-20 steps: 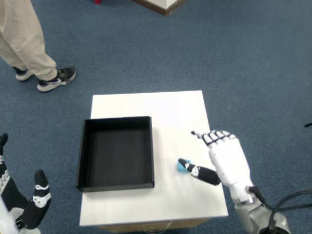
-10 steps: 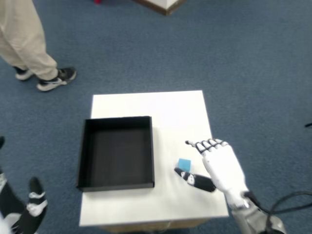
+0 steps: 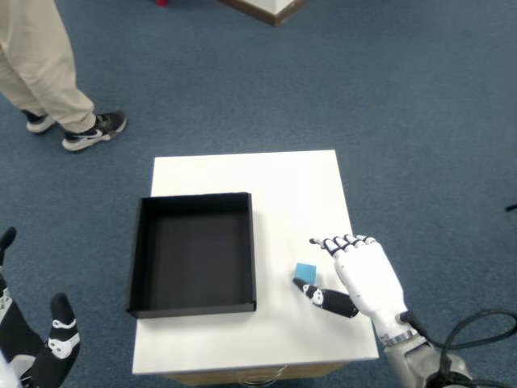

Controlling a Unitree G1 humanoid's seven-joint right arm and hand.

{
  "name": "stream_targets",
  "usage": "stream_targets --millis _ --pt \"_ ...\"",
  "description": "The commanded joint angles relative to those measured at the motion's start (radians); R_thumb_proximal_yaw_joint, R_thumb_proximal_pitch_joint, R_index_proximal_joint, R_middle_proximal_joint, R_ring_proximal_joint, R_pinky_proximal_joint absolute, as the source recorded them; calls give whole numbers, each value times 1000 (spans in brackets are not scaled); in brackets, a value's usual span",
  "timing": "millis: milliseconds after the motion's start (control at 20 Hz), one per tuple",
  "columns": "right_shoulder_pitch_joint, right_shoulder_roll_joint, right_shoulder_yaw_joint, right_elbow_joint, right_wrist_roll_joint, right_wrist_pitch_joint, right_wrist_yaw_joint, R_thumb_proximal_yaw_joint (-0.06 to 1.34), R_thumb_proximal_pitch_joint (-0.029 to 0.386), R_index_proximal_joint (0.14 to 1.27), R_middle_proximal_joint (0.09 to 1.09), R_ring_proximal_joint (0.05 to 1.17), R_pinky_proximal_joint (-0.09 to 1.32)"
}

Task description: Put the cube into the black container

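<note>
A small blue cube (image 3: 305, 272) lies on the white table (image 3: 275, 182), just right of the black container (image 3: 194, 252). The container is a shallow square box with nothing in it. My right hand (image 3: 359, 275) hovers to the right of the cube, fingers apart and palm facing left. Its black thumb tip (image 3: 304, 286) sits just in front of the cube, close to it; the fingertips (image 3: 323, 242) reach past the cube on its far right. Nothing is held.
A person's legs and sneakers (image 3: 93, 132) stand on the blue carpet at the far left. My left hand (image 3: 48, 347) shows at the bottom left, off the table. The table's right edge runs under my right hand.
My right hand moved down and the thumb came off the cube, which now lies free. The left hand shifted slightly at the bottom left.
</note>
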Motion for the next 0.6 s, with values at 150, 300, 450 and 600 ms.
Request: stream_targets --millis 150,300,450,600 --pt "-72 -53 -28 -102 15 102 33 390 103 523 680 821 1059" --pt "-105 -62 -33 -163 18 140 43 390 112 525 687 827 1063" --pt "-134 -76 -40 -214 25 172 71 393 116 529 691 830 1062" --pt "-140 -88 -45 -254 33 200 99 385 115 535 698 833 1061"
